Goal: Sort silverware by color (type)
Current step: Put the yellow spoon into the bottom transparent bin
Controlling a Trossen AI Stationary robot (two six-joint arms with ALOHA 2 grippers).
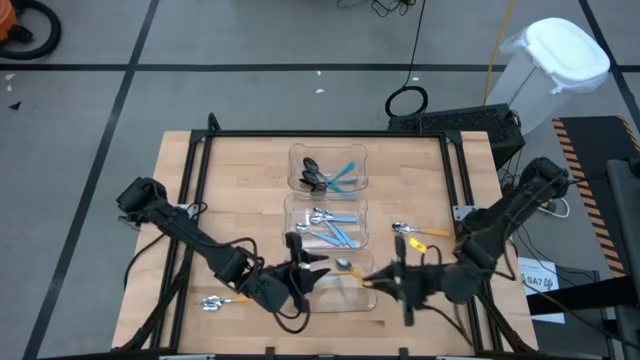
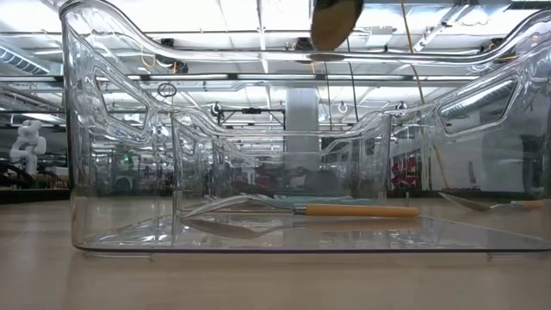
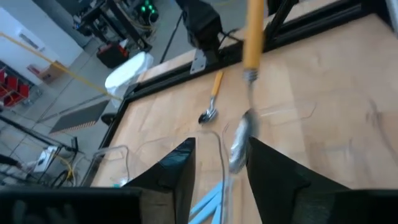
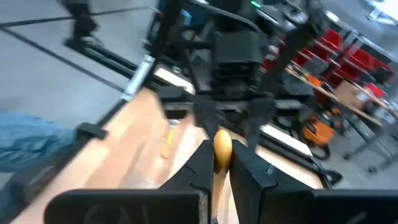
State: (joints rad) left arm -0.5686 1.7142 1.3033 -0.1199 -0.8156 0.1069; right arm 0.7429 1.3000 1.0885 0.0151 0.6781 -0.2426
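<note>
An orange-handled spoon (image 3: 239, 140) with a shiny bowl hangs over the near clear bin (image 2: 120, 129), with my right gripper (image 1: 378, 281) shut on it. My left gripper (image 1: 318, 275) faces it from the table's left and is open; the spoon's bowl is by its fingertips. Another orange-handled spoon (image 2: 344, 209) lies flat on the near bin's floor. The middle bin (image 1: 290, 215) holds silver spoons with blue handles. The far bin (image 1: 295, 152) holds dark spoons with blue handles. My right gripper pinches the spoon's orange handle (image 4: 222, 144) between its two fingers, coming nearly level from the table's right. The spoon is lifted clear, its bowl (image 2: 336, 21) above the near bin's rim. My left gripper is open by the bowl (image 3: 238, 149); whether one finger touches it, I cannot tell.
Two loose orange-handled spoons lie on the wooden table, one at the right (image 1: 415, 232) and one at the near left (image 1: 215, 302). Black rails (image 1: 330, 133) frame the tabletop. The three bins stand in a column down the middle.
</note>
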